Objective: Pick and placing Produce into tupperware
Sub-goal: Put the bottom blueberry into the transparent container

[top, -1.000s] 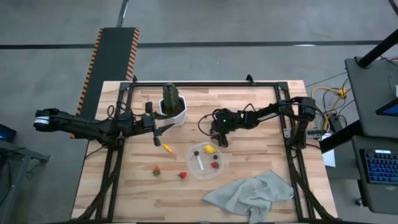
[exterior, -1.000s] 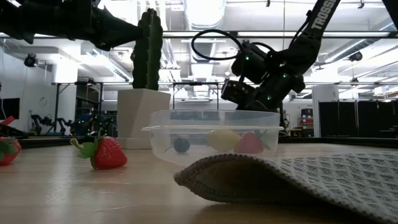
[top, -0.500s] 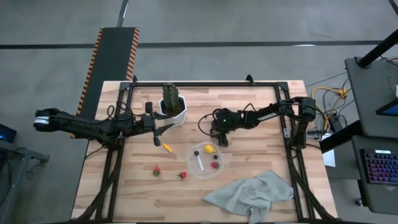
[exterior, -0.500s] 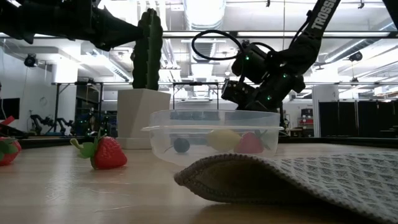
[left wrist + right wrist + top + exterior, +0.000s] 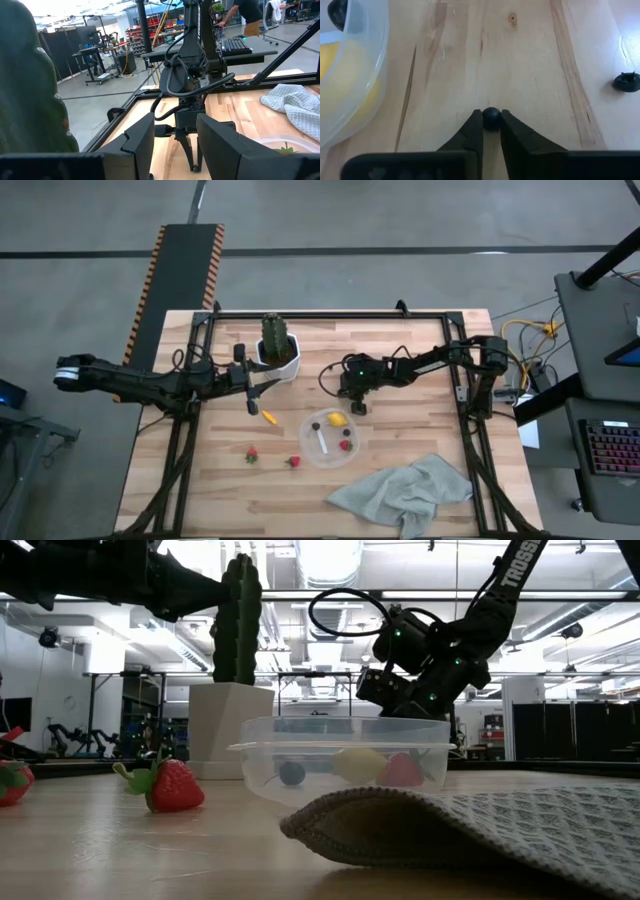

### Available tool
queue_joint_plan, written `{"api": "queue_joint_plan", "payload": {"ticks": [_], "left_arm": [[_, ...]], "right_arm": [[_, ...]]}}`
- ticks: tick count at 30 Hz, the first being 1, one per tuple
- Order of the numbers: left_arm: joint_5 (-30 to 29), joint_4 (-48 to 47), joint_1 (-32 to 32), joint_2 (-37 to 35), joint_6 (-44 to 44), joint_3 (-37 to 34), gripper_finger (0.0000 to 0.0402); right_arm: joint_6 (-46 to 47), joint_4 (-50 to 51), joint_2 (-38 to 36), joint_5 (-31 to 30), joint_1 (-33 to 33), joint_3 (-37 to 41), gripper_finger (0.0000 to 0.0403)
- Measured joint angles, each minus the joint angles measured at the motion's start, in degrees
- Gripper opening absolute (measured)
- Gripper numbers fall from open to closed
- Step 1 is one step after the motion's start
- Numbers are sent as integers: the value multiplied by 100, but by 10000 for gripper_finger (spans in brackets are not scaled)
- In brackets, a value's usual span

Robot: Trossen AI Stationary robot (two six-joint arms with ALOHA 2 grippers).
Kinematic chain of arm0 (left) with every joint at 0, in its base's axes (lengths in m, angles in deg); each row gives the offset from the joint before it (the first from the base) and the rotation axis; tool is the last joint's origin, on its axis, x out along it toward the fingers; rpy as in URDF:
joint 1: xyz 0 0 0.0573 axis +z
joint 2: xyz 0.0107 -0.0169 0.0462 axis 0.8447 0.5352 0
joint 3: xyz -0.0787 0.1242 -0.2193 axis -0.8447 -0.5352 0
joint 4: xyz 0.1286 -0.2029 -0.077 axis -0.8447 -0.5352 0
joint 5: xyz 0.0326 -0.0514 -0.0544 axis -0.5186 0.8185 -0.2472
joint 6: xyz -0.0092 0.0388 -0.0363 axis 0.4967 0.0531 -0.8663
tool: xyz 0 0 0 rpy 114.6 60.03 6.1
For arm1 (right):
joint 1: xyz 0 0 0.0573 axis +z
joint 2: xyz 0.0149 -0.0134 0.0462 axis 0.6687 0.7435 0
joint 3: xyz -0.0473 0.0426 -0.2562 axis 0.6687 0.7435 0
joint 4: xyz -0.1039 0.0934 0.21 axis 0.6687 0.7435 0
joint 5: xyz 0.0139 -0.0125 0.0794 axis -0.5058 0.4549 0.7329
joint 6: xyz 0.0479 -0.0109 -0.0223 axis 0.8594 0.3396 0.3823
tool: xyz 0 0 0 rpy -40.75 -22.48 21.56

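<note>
A dark berry [image 5: 491,118] sits pinched between the right gripper's [image 5: 491,131] fingertips on the wooden table [image 5: 520,65], just beside the tupperware [image 5: 331,436] holding a lemon [image 5: 337,419], a strawberry [image 5: 345,445] and another berry. The left gripper [image 5: 174,145] hovers spread apart near the cactus [image 5: 274,333].

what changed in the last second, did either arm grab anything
The right gripper, just behind the tupperware, closed its fingers on a small dark berry; its arm barely moved. The left gripper waits open by the cactus. The produce on the table and in the tupperware stayed put.
</note>
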Motion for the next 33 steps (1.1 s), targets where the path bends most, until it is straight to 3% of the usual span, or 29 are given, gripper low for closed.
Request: {"api": "queue_joint_plan", "payload": {"ticks": [14, 29, 33], "left_arm": [[1, -8, 0, 0, -2, 0, 135], [2, -35, 0, 2, -13, 0, 135], [2, -40, 0, 2, -17, 0, 135]], "right_arm": [[-25, 122, -296, -92, 13, 20, 4], [-174, 153, -351, -132, 10, 15, 9], [-501, 105, -459, 208, 44, 8, 35]]}}
